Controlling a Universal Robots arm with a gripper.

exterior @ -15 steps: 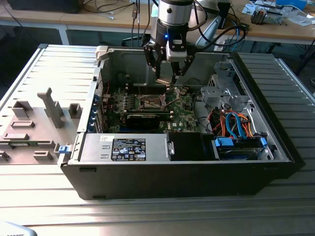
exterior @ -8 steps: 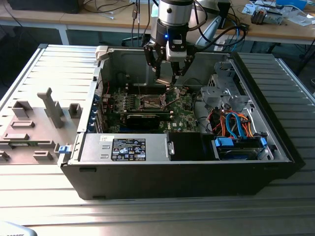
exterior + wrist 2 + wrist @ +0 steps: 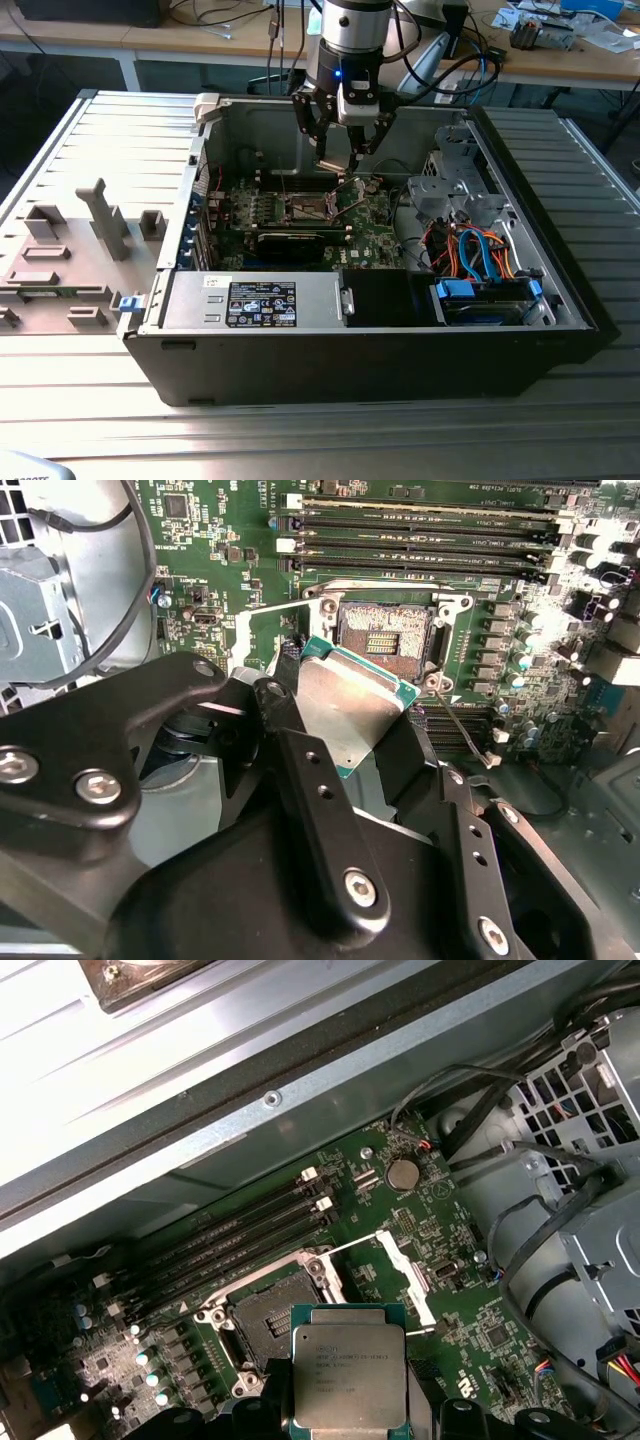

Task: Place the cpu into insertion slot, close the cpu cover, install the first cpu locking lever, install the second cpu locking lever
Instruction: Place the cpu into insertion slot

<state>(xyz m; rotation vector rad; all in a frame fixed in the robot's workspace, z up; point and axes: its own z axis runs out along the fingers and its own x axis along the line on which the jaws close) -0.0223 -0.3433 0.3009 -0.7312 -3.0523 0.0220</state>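
My gripper (image 3: 338, 150) hangs inside the open computer case over the green motherboard (image 3: 370, 235). It is shut on the cpu (image 3: 345, 715), a flat square chip with a silver top and green edge, held by two opposite sides and tilted. In both wrist views the cpu (image 3: 348, 1375) is above and just beside the insertion slot (image 3: 385, 640), apart from it. The slot (image 3: 262, 1312) lies bare, its dark centre showing. The cpu cover (image 3: 408, 1270) stands swung open at the slot's side. A thin wire lever (image 3: 462, 728) sticks out unlatched.
Long black memory slots (image 3: 430, 535) run beside the socket. A metal drive cage (image 3: 470, 190) and orange and blue cables (image 3: 478, 255) fill the exterior view's right of the case. The power supply (image 3: 260, 300) lines the near wall. Grey fixtures (image 3: 100, 225) stand outside on the left.
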